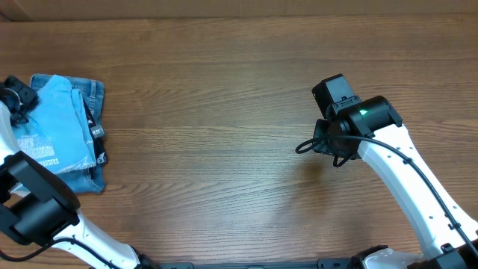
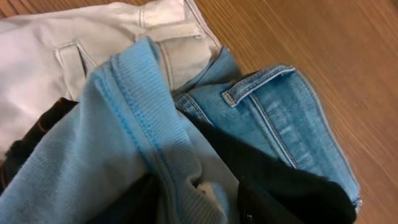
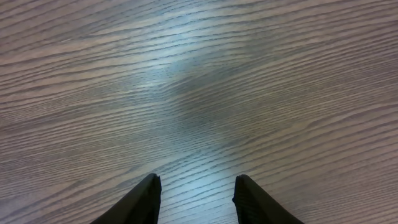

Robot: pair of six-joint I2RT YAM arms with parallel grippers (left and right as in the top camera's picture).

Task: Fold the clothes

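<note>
The wooden tabletop [image 1: 224,112] carried a small pile of clothing near its left edge. The light sky-blue T-shirt [image 1: 56,127] lay folded on top of that pile, with a patch of printed lettering showing on its lower left part. Under it, blue denim jeans [image 1: 91,93] stuck out along the far and right sides, and a black garment with white print [image 1: 96,136] showed as a narrow strip at the right side, between the shirt and the jeans.

The left arm [image 1: 33,202] reached up from the near-left corner, and its dark end sat over the far-left corner of the pile. In the left wrist view the T-shirt [image 2: 93,143] filled the lower left, its ribbed, stitched hem rising in a rumpled ridge. The jeans [image 2: 280,118], with a belt loop, lay to its right, and the black garment [image 2: 280,180] lay between them. A pale stretch of seamed fabric [image 2: 37,56] lay behind; whether it belonged to the jeans could not be told. The left arm's jaws were not clearly visible, but they were part open.

The right arm [image 1: 403,172] hung over bare wood, well apart from the pile. In its wrist view the two dark fingertips [image 3: 146,199] stood apart with only tabletop [image 3: 199,81] between them, so the right arm's jaws were apart and held nothing.
</note>
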